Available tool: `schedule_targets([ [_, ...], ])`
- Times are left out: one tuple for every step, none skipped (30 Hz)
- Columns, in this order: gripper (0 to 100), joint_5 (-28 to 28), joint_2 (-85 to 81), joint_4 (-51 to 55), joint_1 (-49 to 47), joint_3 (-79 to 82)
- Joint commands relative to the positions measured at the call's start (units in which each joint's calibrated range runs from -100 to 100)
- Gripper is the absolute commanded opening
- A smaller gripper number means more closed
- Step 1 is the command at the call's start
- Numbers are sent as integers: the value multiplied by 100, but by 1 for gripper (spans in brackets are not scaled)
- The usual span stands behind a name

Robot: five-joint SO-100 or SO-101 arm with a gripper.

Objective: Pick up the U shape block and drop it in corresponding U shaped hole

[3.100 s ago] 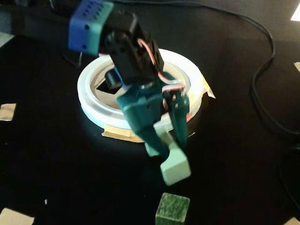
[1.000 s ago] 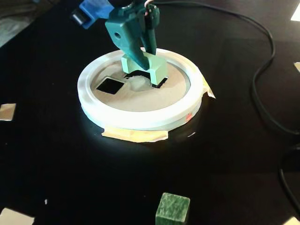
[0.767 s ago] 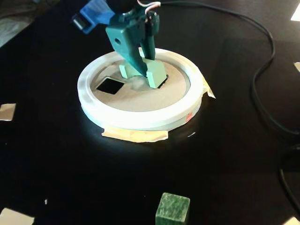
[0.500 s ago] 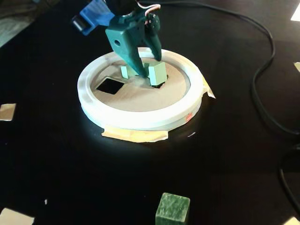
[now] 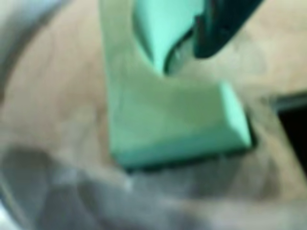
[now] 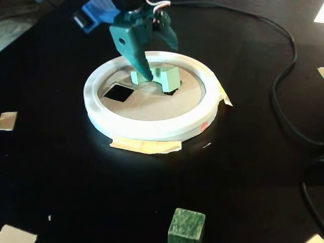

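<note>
The pale mint U shape block [image 6: 166, 77] stands in the U shaped hole [image 6: 171, 92] of the tan round panel [image 6: 147, 107], its top still above the panel. Only a dark sliver of the hole shows beside it. My teal gripper [image 6: 161, 61] hangs just over the block and is open: one long finger reaches down into the notch, the other is lifted clear to the right. In the wrist view the block [image 5: 168, 120] fills the middle, a dark line of the hole [image 5: 182, 162] runs under it, and the gripper [image 5: 182, 60] enters from the top.
A white ring [image 6: 152, 130] rims the panel, which also has a square cutout [image 6: 118, 92]. A darker green cube [image 6: 186, 226] sits at the front of the black table. A black cable [image 6: 283, 76] loops at the right. Tan tape pieces [image 6: 7, 120] lie at the left edge.
The gripper carried the block from the front of the table over the panel and lowered it into the hole. The jaws have since spread and the block sits there, let go.
</note>
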Motion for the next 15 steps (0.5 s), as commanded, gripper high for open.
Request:
schedule_targets([
  [86, -34, -943, 9, 138, -627],
  [86, -34, -997, 9, 263, -681],
  [86, -34, -988, 9, 326, -745],
  [86, -34, -943, 9, 376, -809],
  [86, -34, -907, 9, 388, -882],
  [86, -34, -898, 9, 388, -918],
  [86, -34, -889, 9, 388, -918],
  [86, -34, -871, 9, 388, -918],
  [86, -34, -835, 9, 388, -918],
  [86, -34, -782, 9, 388, -918],
  [86, -34, -728, 9, 388, -918],
  [86, -34, -611, 9, 401, -918],
  [86, -34, -549, 9, 401, -918],
  [86, -34, -504, 9, 401, -918],
  [86, -34, -459, 9, 401, -918],
])
